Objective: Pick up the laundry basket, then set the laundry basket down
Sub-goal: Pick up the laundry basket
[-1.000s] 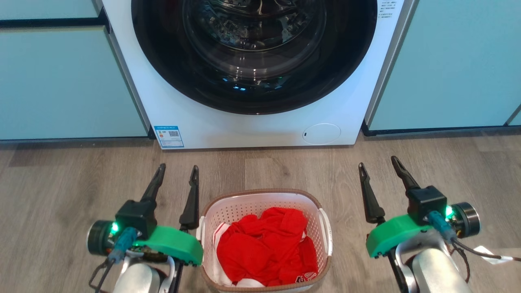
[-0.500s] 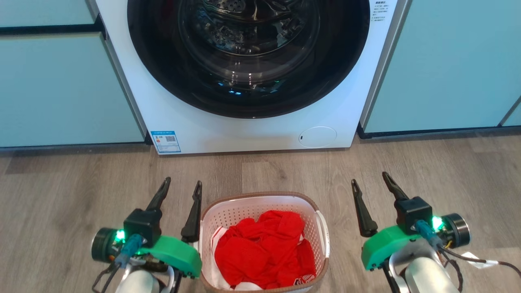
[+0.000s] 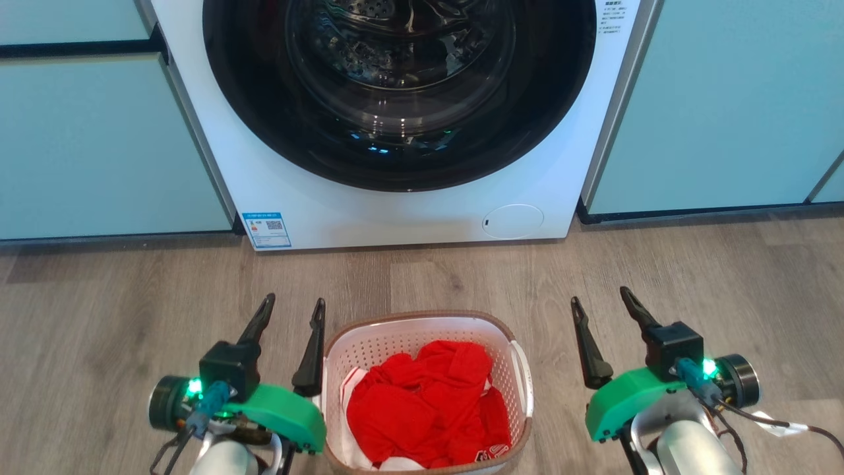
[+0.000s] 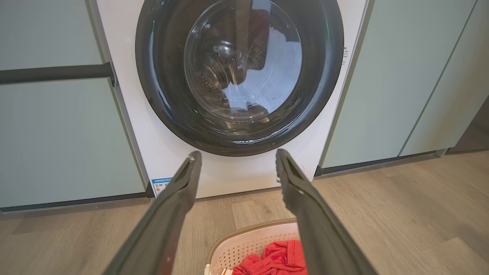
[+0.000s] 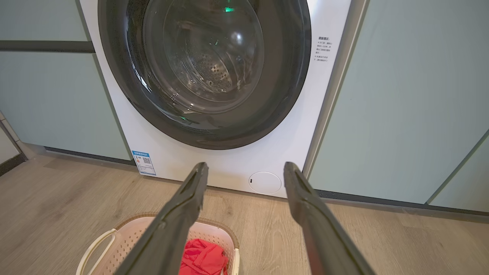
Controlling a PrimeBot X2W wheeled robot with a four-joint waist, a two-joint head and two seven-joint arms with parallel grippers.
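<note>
While both arms hang low over the grey-brown wooden floor (image 3: 461, 277), the head view shows the left gripper (image 3: 293, 302) with its two long dark fingers spread apart and nothing between them. The right gripper (image 3: 600, 295) is spread in the same way, and its jaws are also empty. The small white perforated plastic laundry basket (image 3: 376, 343) with a brown woven-look rim stands on the floor between the two grippers, behind their fingertips and closer to the robot. It is just beside the inner finger of the left gripper; I cannot tell whether they touch. A strip of bare floor separates it from the inner finger of the right gripper. A crumpled red cloth (image 3: 422, 402) with some white parts lies inside the basket. Beyond the fingertips stands the white front-loading washing machine (image 3: 395, 218) with a round dark glass door (image 3: 395, 86), between pale blue-green cabinet fronts (image 3: 99, 145).

From the left wrist view, the jaws are wide open, and their tips point at the lower edge of the round door. The laundry basket is low in the picture, under the right finger, which hides a part of it. The red cloth is visible in it.

From the right wrist view, the jaws are also wide open, with the white front of the machine and its small round white cap (image 5: 264, 182) in the gap. The laundry basket lies below the left finger, partly hidden behind it, and one white side handle (image 5: 93, 248) is out to the left of this finger.
</note>
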